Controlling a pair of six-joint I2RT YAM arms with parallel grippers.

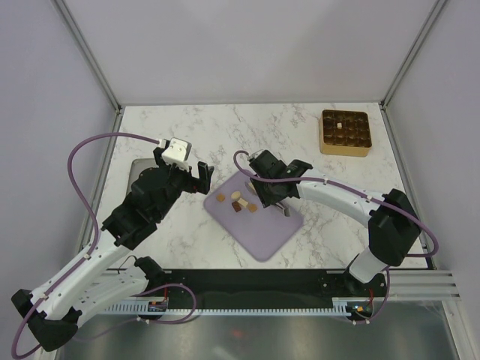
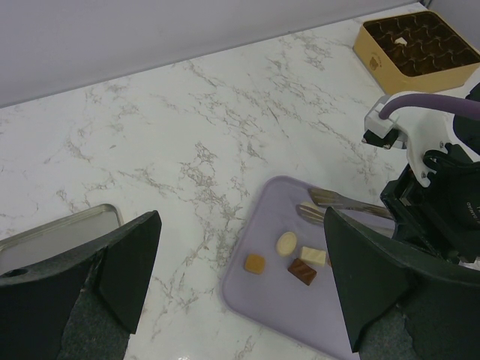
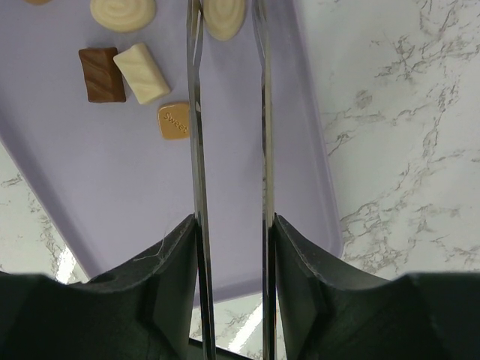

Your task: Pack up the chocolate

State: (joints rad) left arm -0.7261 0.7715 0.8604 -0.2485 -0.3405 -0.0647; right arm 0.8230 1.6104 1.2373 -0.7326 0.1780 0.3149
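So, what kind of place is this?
Probably a robot test booth: plain white walls on metal posts, a marble-look table, and left arm and right arm bolted at its near edge.

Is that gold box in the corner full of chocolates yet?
Nearly empty: the gold tray holds one white piece; its other compartments look bare.

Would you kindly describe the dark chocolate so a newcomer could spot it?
Look at the lilac mat mid-table, where several candies cluster. Beside the white bar lies a ridged rectangle, the only dark brown piece there.
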